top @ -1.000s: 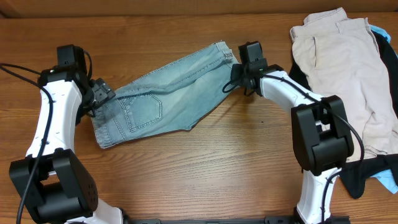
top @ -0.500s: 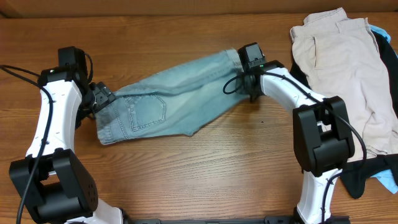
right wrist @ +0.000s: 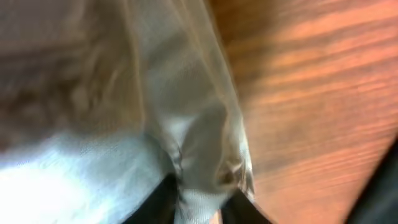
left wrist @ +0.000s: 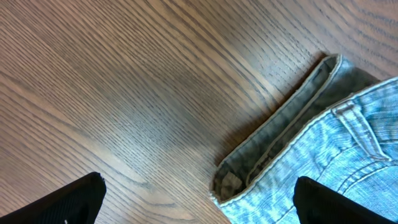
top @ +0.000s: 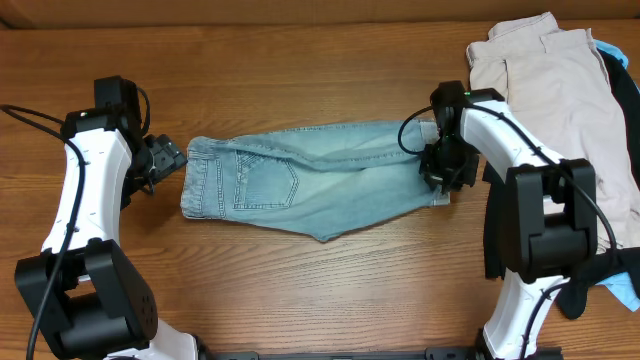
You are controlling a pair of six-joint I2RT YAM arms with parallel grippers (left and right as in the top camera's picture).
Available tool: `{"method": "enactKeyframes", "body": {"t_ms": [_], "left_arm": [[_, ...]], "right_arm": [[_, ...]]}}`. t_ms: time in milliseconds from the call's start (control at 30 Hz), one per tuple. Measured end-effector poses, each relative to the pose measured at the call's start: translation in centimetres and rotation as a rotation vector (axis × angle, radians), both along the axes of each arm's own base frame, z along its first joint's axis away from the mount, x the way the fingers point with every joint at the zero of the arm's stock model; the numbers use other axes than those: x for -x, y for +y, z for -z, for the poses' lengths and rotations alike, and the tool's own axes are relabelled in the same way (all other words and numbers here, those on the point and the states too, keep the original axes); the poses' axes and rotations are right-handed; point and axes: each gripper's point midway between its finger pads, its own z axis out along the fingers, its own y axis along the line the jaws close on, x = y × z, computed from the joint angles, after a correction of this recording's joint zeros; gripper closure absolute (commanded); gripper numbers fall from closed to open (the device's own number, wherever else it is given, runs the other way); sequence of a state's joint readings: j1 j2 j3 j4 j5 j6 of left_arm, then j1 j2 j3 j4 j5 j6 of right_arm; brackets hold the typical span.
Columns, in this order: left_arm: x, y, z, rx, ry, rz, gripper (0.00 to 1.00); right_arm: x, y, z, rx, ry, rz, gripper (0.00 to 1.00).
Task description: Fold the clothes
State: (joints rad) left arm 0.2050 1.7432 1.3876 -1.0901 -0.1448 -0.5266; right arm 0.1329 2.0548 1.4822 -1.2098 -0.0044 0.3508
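A brown wood-grain tabletop (top: 300, 290) fills the view; no room shows beyond it. A heap of beige, black and bright blue garments (top: 560, 110) waits at its right edge. Faded light-blue denim shorts (top: 320, 180) lie stretched flat mid-tabletop, likely for folding. The right end effector (top: 447, 178) pinches 1 leg hem (right wrist: 211, 149), apparently to draw the cloth taut. The left end effector (top: 165, 158) gapes wide, empty, just beside the waistband (left wrist: 280, 124).

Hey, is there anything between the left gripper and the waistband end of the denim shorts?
Nothing visible. The open left gripper sits just off the waistband of the denim shorts, with only bare table between them.
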Motion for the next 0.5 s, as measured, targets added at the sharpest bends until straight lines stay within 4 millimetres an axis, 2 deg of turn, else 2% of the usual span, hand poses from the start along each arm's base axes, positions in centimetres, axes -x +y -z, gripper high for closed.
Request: {"method": "enactKeyframes", "body": {"t_ms": [67, 167, 233, 367, 500], "left_arm": [[0.1, 0.0, 0.0, 0.0, 0.004, 0.006, 0.0], [0.1, 0.0, 0.0, 0.0, 0.006, 0.007, 0.0], [0.1, 0.0, 0.0, 0.001, 0.007, 0.007, 0.0], [0.1, -0.1, 0.0, 0.004, 0.007, 0.009, 0.0], [0.1, -0.3, 0.0, 0.003, 0.006, 0.014, 0.0]], "right_arm": [[-0.6, 0.7, -1.5, -0.034, -0.04, -0.035, 0.61], [-2.4, 2.2, -4.7, -0.079, -0.169, -0.097, 0.62], [-2.9, 4.0, -6.5, -0.12, -0.228, -0.156, 0.62], [-2.6, 8.4, -6.4, -0.185, -0.246, -0.291, 0.61], [-1.5, 14.7, -6.0, -0.238, -0.279, -0.456, 0.61]]}}
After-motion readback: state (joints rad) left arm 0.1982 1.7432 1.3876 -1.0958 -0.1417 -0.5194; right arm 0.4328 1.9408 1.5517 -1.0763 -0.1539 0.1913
